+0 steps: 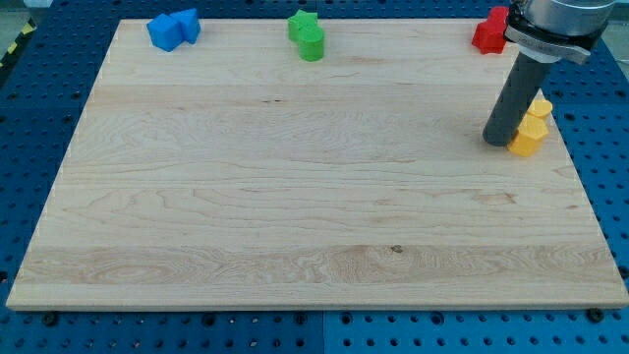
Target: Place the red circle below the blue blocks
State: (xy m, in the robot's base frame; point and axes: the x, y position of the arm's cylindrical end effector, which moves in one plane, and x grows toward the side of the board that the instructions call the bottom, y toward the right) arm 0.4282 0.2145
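Just right of my tip (498,141), bare and touching them, yellow blocks (532,126); red block (489,30) above, blue blocks (173,29) far left.

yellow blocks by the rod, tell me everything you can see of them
The yellow blocks are two small, matte, solid-looking pieces at the board's right edge, packed in one clump running up the view. Exact shapes are hard to make out. My tip sits at their left side, touching or nearly so, and the rod hides part of them.

The arm's dark rod stands straight up at the view's right, my tip (497,141) resting down low.
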